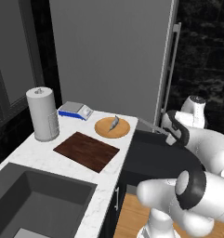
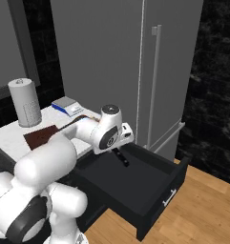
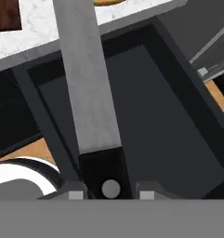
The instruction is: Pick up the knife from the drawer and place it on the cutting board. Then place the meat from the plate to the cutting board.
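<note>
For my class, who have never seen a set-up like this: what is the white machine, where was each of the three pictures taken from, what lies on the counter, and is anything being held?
The white machine is a robot arm in a computer-drawn kitchen. Two pictures come from cameras behind it, to its left and right. The third looks along its hand, above the open drawer.

On the marble counter lie a dark cutting board, a round plate carrying the small pale meat, a paper towel roll and a small scale.

The hand holds the knife by its black handle, the grey blade pointing away, over the drawer.
</note>
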